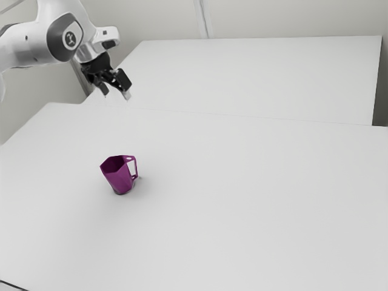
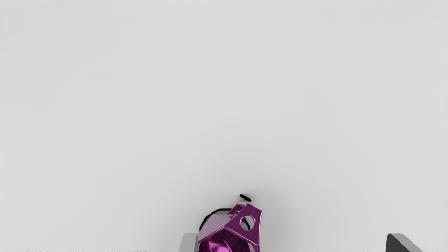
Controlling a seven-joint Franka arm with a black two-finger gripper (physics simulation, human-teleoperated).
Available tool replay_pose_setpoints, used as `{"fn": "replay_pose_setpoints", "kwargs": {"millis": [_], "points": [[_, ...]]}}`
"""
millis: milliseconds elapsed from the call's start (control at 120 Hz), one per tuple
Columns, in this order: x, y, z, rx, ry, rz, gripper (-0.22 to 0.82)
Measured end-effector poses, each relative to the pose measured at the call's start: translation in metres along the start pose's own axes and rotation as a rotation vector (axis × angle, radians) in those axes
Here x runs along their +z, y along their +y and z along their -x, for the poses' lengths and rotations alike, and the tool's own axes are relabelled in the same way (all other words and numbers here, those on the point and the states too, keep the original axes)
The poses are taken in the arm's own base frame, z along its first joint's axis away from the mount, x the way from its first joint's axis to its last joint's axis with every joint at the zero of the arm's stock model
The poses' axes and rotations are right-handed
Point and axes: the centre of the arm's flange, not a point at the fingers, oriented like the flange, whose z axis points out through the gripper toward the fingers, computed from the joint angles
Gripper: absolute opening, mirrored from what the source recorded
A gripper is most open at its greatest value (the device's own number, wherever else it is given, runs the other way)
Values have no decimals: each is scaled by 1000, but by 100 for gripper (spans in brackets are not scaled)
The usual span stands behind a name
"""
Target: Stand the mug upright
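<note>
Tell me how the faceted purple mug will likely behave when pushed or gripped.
The glossy mug may be slippery. Its body narrows toward the base, so a push near the rim could tip it. Flat facets and the handle would probably hinder rolling.

It looked like a robotics lab, judging by the white robot arm (image 1: 33,45), broad white bench (image 1: 242,212) and plain pale walls (image 1: 291,18).

A wall (image 1: 291,18) (pale grey) stands behind the table (image 1: 254,212).
</note>
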Motion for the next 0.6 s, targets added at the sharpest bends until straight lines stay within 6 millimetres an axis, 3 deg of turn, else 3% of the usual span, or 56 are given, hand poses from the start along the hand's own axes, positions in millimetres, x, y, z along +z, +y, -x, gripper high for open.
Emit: {"fn": "replay_pose_setpoints", "kwargs": {"millis": [83,250,600], "points": [[-22,2,-9,3,-16,6,59],[-36,4,-6,0,-75,24,60],[-36,5,2,-16,-134,47,60]]}}
